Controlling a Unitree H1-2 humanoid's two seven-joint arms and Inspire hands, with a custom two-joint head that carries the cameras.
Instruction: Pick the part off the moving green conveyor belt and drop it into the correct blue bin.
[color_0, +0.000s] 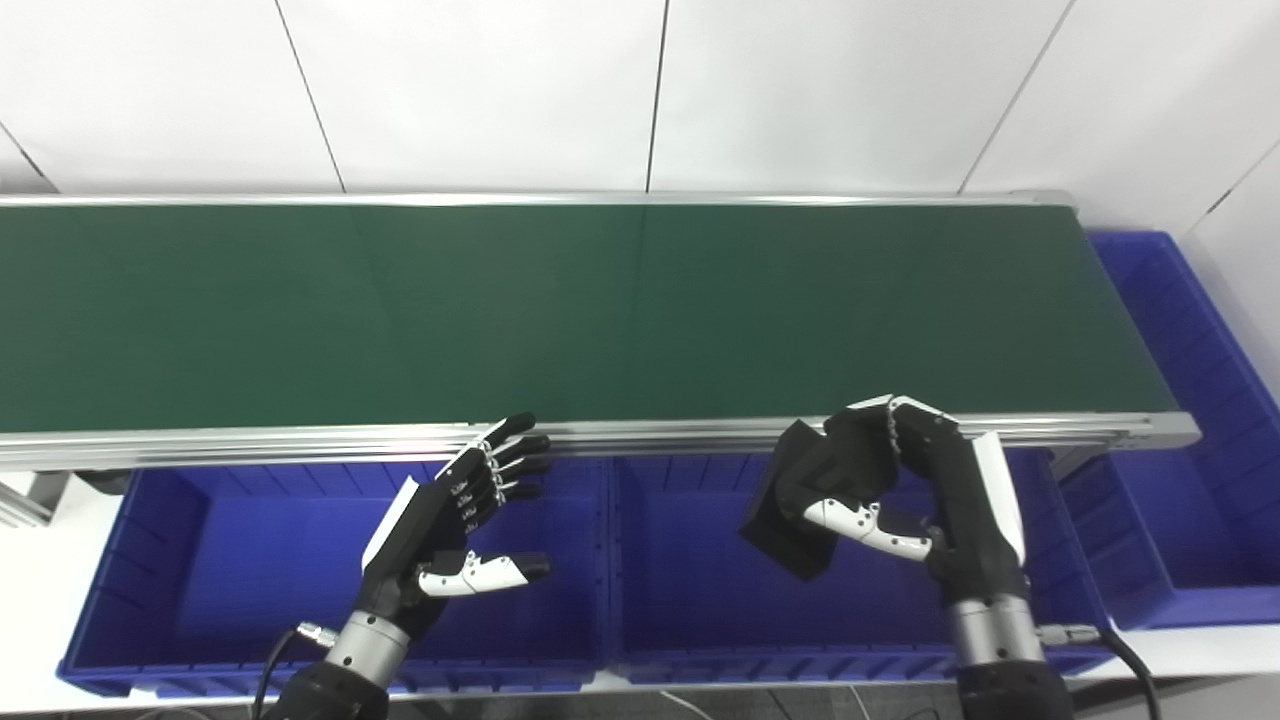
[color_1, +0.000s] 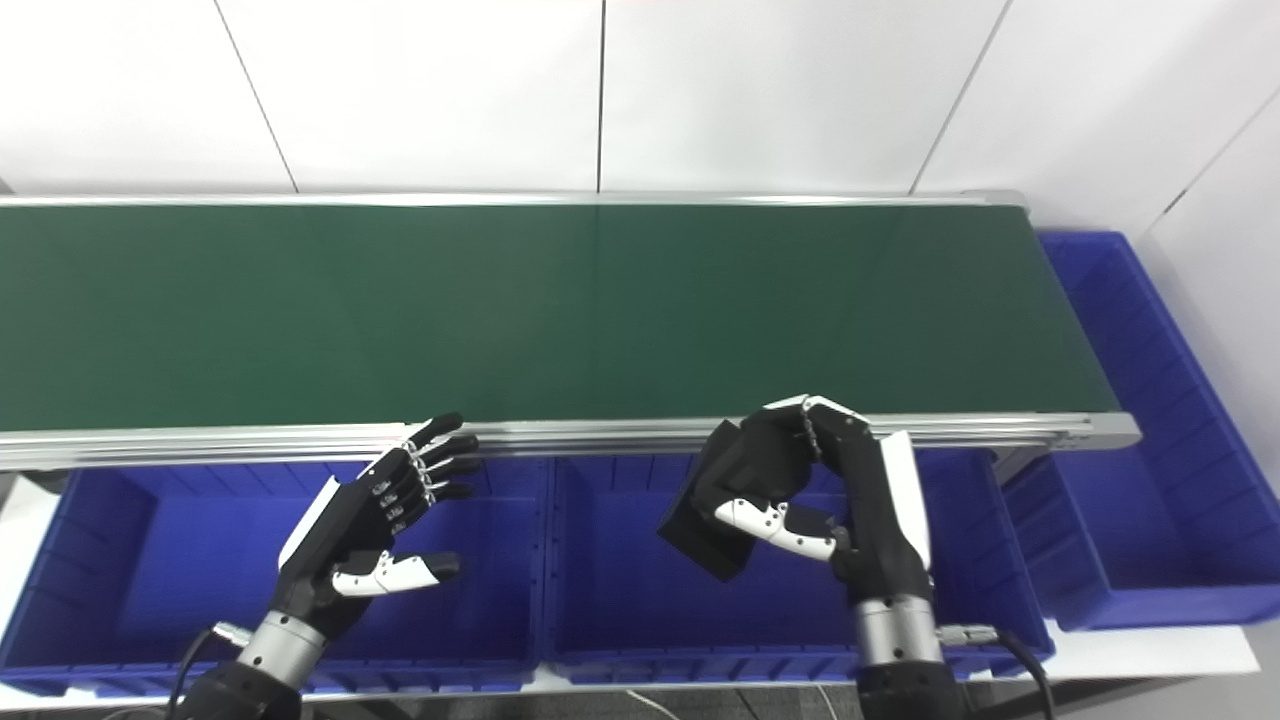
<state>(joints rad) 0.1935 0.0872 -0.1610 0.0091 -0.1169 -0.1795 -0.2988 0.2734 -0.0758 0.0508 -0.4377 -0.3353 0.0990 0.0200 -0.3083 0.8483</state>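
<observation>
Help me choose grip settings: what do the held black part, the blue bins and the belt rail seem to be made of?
Black part, held in the right hand: matte, flat-faced, likely plastic or foam; uncertain. Blue bin: moulded plastic with ribbed walls and a slight sheen. Belt rail: bright reflective metal, probably aluminium. Conveyor belt: matte green, likely rubbery.

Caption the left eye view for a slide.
Right robot hand holds black part over middle blue bin; left robot hand open.
</observation>
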